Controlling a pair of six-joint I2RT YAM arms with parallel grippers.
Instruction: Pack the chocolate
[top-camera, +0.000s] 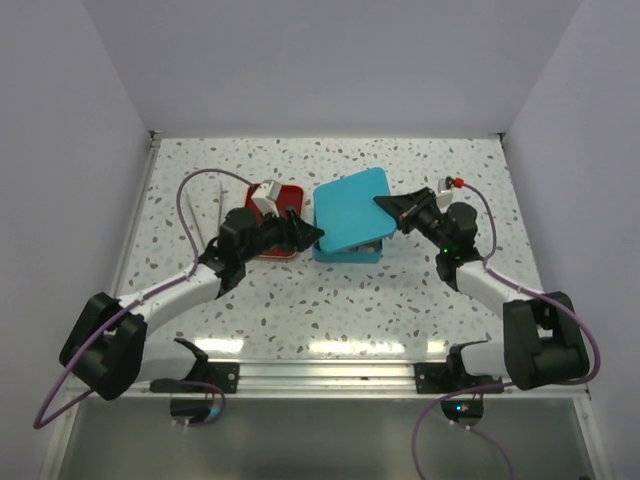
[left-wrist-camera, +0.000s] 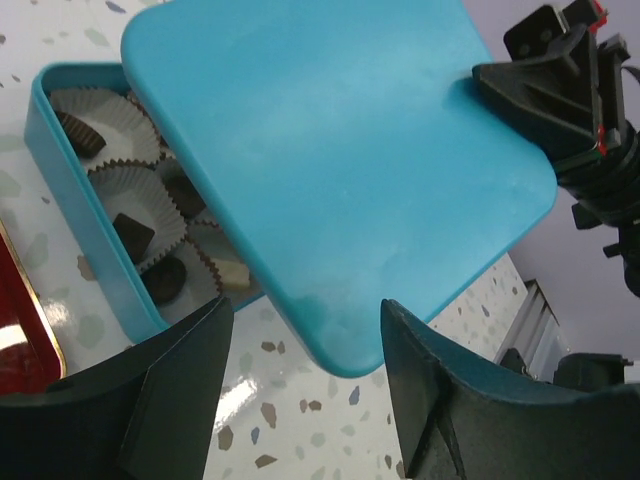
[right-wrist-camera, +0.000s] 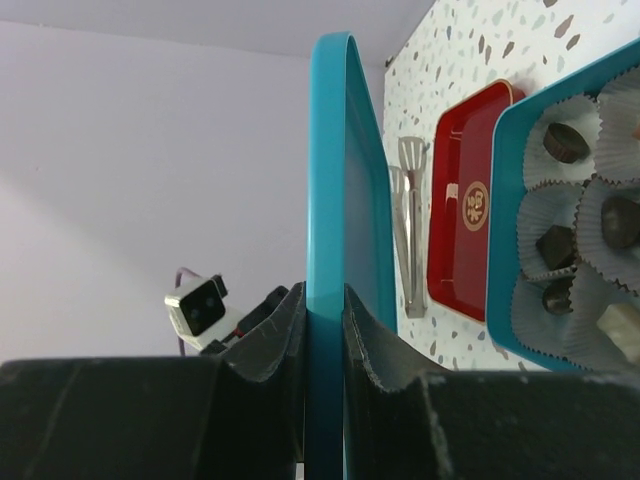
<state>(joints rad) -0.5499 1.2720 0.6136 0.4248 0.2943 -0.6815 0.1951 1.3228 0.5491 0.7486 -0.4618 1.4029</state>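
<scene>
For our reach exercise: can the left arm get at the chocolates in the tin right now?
Probably only some. The lid, held tilted by the right tool, covers most of the tin; a few chocolates along its left side lie uncovered near the open left tool.

The right gripper (right-wrist-camera: 325, 300) pinches the teal lid (right-wrist-camera: 330, 150) on edge; chocolates (right-wrist-camera: 565, 142) sit in paper cups (right-wrist-camera: 572, 105) in the tin (right-wrist-camera: 503, 200), beside a red tray (right-wrist-camera: 455, 250).

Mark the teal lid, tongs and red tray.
teal lid (top-camera: 350, 208): top external view, middle of its flat top face.
tongs (right-wrist-camera: 408, 250): right wrist view, midway along the metal arms.
red tray (right-wrist-camera: 462, 262): right wrist view, bare floor below the gold emblem.
</scene>
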